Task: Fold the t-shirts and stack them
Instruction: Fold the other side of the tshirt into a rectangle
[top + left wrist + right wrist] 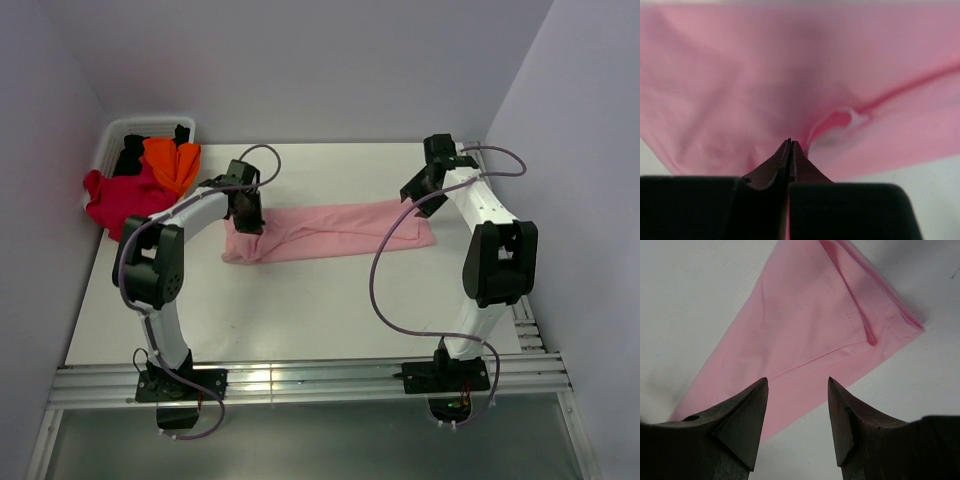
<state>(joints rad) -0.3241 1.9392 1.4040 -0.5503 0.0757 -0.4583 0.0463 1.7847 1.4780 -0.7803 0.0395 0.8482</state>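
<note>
- Finds the light pink t-shirt (330, 232) in the middle of the top view, folded into a long narrow band running left to right across the white counter (300, 310).
- Places the left gripper (790, 142) at the band's left end. From the left wrist, pressed tight together with a sliver of pink showing in the seam, so clamped on the light pink t-shirt.
- Catches, from the left wrist only, a small pale flap (850, 117) in the cloth right of centre, with a darker crease running from it toward the right edge of the frame. Too blurred to tell whether a label, and nothing on it legible.
- Puts the right gripper (797, 381) over the band's right end, spread apart and holding nothing, with pink cloth and bare counter showing in the gap.
- Reveals, from the right wrist only, a stitched hem line (830, 352) crossing the cloth and a doubled fold edge ending in a corner at the upper right of the frame.
- Takes in, from the top view only, a white basket (112, 135) at the upper left of the frame, with the black t-shirt (130, 158) inside it, the orange t-shirt (172, 162) draped at its right side and the crimson t-shirt (115, 195) spilling over its near edge.
- Sets those three well apart from the pink band, with the crimson one near the left arm.
</note>
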